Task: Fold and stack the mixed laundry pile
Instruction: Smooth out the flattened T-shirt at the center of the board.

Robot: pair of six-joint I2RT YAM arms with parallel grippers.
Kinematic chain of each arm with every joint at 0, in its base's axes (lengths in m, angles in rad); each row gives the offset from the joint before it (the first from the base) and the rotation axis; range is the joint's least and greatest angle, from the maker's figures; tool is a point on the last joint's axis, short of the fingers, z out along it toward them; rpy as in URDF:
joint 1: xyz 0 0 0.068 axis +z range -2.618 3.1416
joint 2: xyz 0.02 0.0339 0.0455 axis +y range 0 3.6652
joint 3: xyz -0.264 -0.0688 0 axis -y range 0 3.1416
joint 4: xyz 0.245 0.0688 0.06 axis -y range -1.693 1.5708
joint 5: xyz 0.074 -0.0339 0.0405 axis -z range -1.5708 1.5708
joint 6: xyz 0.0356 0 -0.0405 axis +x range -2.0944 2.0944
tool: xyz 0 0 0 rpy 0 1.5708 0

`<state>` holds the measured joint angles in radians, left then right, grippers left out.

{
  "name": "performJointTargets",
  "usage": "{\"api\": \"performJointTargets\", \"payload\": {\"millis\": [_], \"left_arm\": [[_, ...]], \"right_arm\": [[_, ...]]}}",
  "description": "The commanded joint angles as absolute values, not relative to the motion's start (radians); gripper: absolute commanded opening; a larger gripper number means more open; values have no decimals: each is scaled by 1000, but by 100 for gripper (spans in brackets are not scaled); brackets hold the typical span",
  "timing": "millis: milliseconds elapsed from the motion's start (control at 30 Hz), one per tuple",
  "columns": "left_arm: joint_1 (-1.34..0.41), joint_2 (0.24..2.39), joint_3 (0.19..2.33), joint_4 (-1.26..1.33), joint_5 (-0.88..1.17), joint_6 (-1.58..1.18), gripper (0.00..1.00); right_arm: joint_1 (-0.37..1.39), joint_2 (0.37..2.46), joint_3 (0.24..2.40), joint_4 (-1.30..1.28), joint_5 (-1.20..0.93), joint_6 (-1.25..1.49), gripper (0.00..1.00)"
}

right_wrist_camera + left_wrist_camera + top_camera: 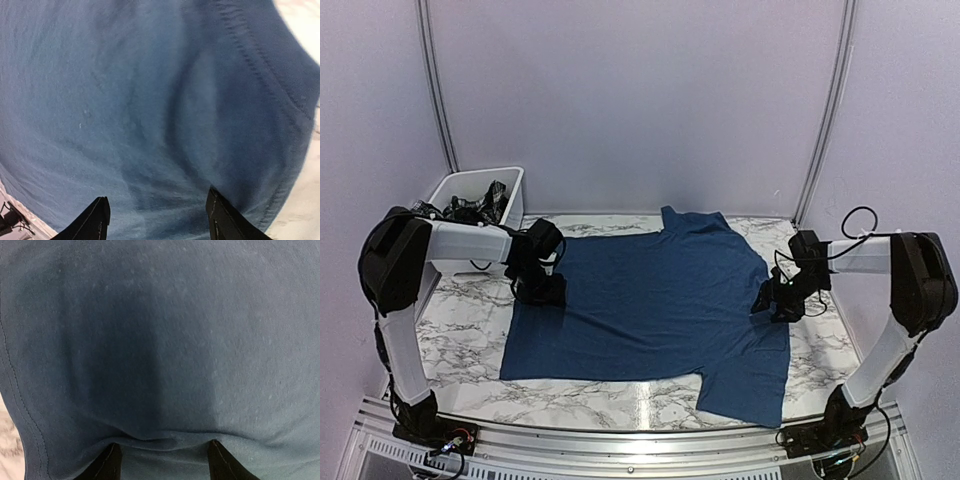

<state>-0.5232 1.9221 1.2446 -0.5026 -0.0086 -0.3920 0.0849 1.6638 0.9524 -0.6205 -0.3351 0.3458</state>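
Left hand (162, 462): fingers wide apart above navy t-shirt (660, 300), gripping nothing. Right hand (160, 220): same. Shirt lies flat mid-table (460, 330), hands at its 9 and 3 o'clock edges. Step, judged: first fold; next, pinch both edges. Only the top view shows plaid garment (480, 205) in bin (515, 178), 10 o'clock.

No readable text or markings

A navy blue t-shirt (650, 300) is spread flat on the marble worktop (470, 340). The left claw (542, 290) is seen at its left edge and the right claw (772, 300) at its right edge. Behind its far left corner, a white bin (516, 190) holding plaid cloth (485, 205) is placed.
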Motion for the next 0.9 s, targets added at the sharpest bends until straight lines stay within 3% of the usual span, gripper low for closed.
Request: {"api": "performJointTargets", "payload": {"millis": [0, 167, 300, 567, 667, 867], "left_arm": [[-492, 2031, 1315, -497, -5, -352, 62], [-465, 2016, 1369, -511, 24, -341, 62], [-477, 1869, 1305, -512, 65, -366, 65], [-513, 1512, 1029, -518, 52, -614, 69], [-521, 1393, 935, -519, 14, -738, 75], [-531, 1335, 856, -563, -25, -905, 76]], "right_arm": [[44, 1659, 917, -585, -392, 361, 67], [44, 1559, 998, -622, -460, 364, 69], [46, 1453, 1010, -723, -499, 366, 73], [121, 1162, 778, -889, -422, 543, 66], [164, 1062, 715, -915, -384, 640, 60], [289, 1032, 606, -945, -307, 742, 53]]}}
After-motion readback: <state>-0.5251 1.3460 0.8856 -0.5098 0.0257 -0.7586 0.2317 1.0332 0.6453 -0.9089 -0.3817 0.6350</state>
